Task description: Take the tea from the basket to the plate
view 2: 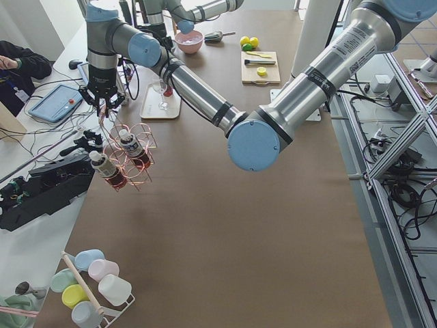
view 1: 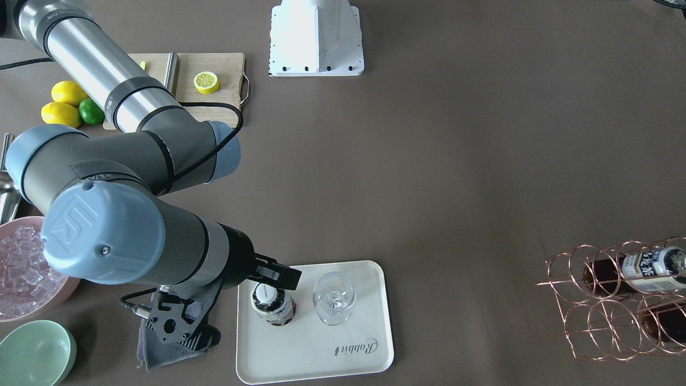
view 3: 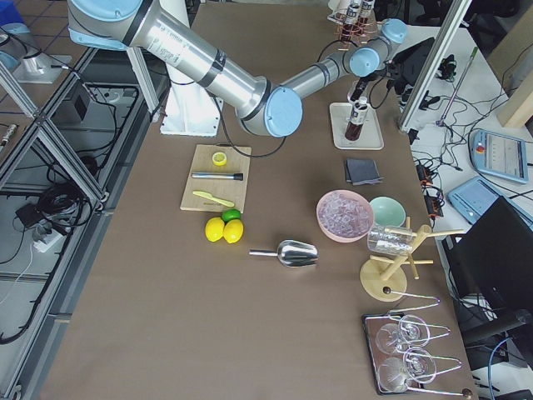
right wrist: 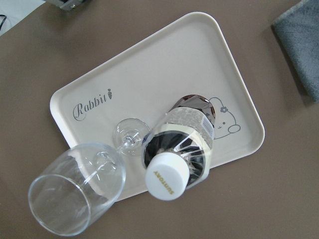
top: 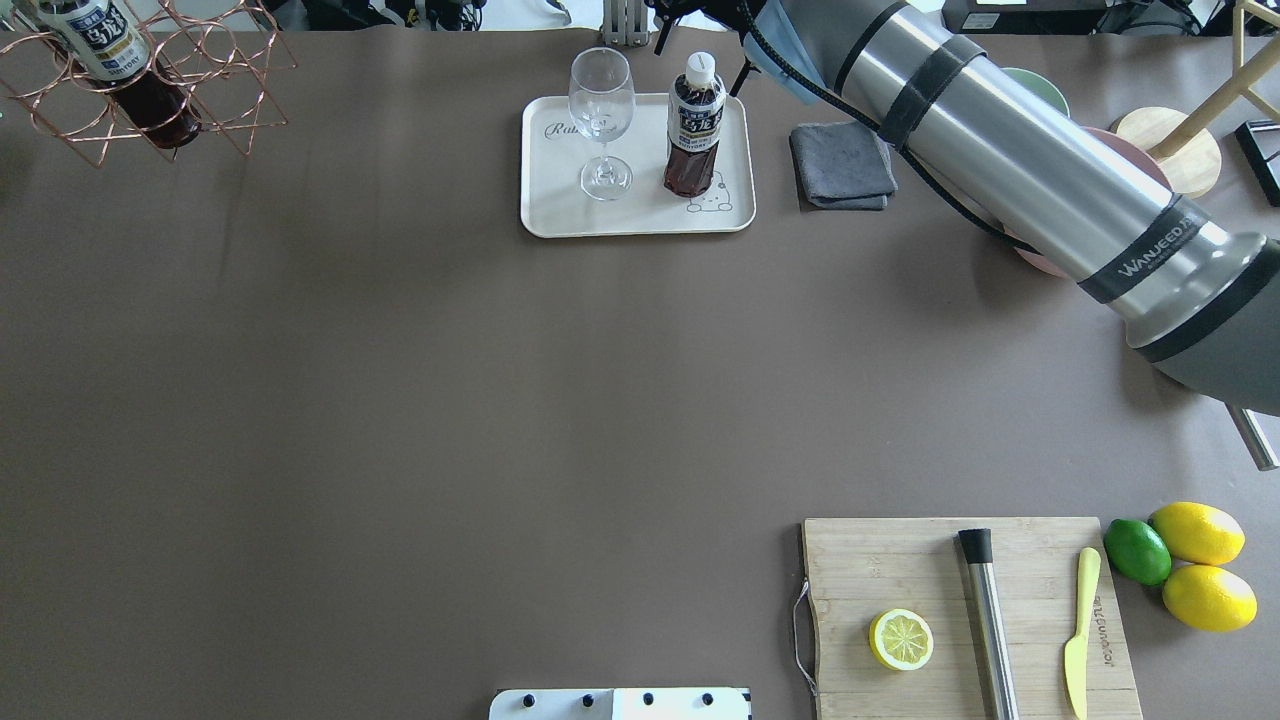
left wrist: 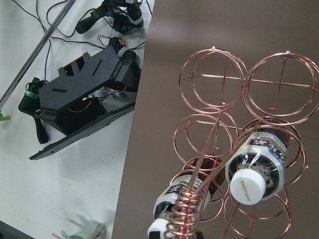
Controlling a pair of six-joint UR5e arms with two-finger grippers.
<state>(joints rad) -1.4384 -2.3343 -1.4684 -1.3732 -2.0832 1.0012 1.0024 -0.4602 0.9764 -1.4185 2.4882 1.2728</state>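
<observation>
Tea [view 1: 273, 306] upright on the plate [view 1: 321, 359], just under the right end effector [view 1: 278, 275]
Its fingers were spread wide. Full and smooth-walled, the bottle likely handled heavy and slippery, yielding at the label; the stiff neck under the cap looked the surest hold, away from the fragile glass [view 1: 334, 297] beside it.

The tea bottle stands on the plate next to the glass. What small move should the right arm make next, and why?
Probably lift the right gripper straight up, away from the tea bottle. The bottle stands upright on the plate, and the wrist view shows no finger on it, so it looks released. The glass stands close, so sideways motion risks a knock.
</observation>
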